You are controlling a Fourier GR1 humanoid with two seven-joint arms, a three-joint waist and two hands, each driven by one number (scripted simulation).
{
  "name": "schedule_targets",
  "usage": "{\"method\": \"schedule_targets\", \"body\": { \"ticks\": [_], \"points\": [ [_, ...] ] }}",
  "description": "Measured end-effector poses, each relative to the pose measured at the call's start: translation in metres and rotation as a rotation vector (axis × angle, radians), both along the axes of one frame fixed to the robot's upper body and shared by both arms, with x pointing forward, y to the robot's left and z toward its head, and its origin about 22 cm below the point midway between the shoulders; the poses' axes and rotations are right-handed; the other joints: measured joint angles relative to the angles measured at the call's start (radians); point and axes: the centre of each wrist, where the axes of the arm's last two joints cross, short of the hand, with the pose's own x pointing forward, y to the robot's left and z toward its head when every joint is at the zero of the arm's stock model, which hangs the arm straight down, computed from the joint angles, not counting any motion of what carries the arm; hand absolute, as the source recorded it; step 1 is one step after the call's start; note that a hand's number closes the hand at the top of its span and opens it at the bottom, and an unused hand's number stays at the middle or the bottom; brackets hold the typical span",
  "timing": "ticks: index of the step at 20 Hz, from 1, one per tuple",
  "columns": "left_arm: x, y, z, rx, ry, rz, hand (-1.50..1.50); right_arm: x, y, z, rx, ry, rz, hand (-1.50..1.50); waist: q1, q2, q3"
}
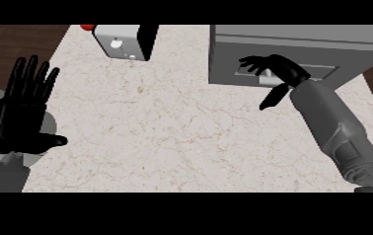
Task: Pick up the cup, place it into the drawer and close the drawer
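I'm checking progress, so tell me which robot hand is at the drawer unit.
The right robot hand, fingers curled at the grey drawer unit front. The left robot hand rests open at the left edge, fingers up.

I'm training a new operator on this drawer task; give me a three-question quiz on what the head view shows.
1. True or false: the right hand is at the front of the grey drawer unit.
2. Which hand rests open, fingers up, at the view's left edge?
3. Is a cup visible? A) yes, on the counter B) yes, in the left hand C) none in sight

Key: 1 true; 2 the left hand; 3 C.
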Motion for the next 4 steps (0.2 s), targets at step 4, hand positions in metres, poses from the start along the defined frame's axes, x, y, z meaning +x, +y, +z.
{"method": "schedule_targets", "body": {
  "ticks": [4],
  "points": [
    [0.0026, -0.0047, 0.0002, 0.006, -0.008, -0.005, -1.50, 0.0004, -0.0040, 0.0003, 0.004, 0.013, 0.013, -1.50, 0.005, 0.000, -0.001]
  ]
}}
